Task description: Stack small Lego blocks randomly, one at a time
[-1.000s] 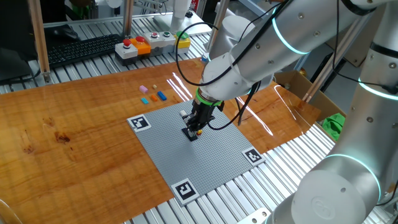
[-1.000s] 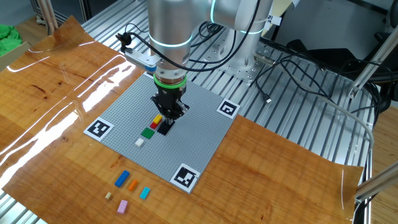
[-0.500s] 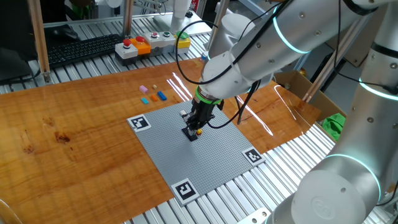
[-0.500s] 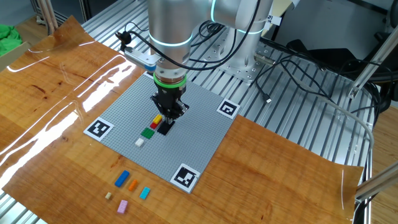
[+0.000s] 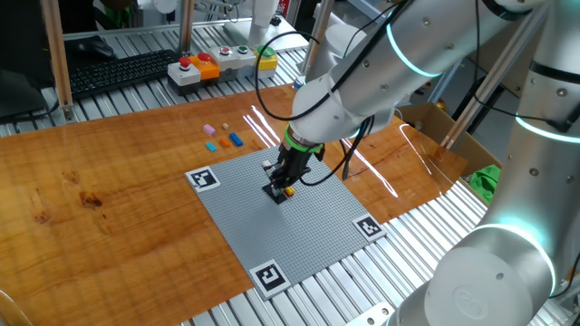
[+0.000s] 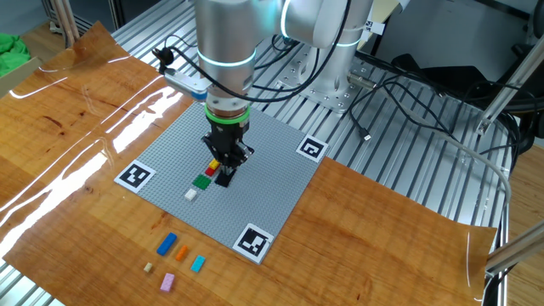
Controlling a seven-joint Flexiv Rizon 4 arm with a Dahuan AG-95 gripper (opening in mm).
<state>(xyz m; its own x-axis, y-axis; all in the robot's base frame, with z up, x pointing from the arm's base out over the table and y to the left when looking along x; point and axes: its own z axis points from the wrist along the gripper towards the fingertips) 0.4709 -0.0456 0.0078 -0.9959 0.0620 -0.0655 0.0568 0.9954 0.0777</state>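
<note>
Seemingly, gripper (image 6: 223, 169) hides a block.

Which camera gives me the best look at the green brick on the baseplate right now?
The other fixed view: the green brick lies in the open on the grey baseplate, just beside the claw, with a white brick nearby. In one fixed view, the claw and arm hide it completely.

Tabletop (image 6: 76, 110) — wood grain, glossy varnish, bright glare streaks. Baseplate (image 6: 263, 183) — grey plastic, matt, studded texture. Small blocks (image 6: 167, 244) — smooth coloured plastic. Arm casing (image 5: 381, 63) — white, glossy, smooth. Table frame (image 6: 408, 161) — ribbed bare metal, dull sheen. Cables (image 6: 399, 85) — black, rubbery, matt.
</note>
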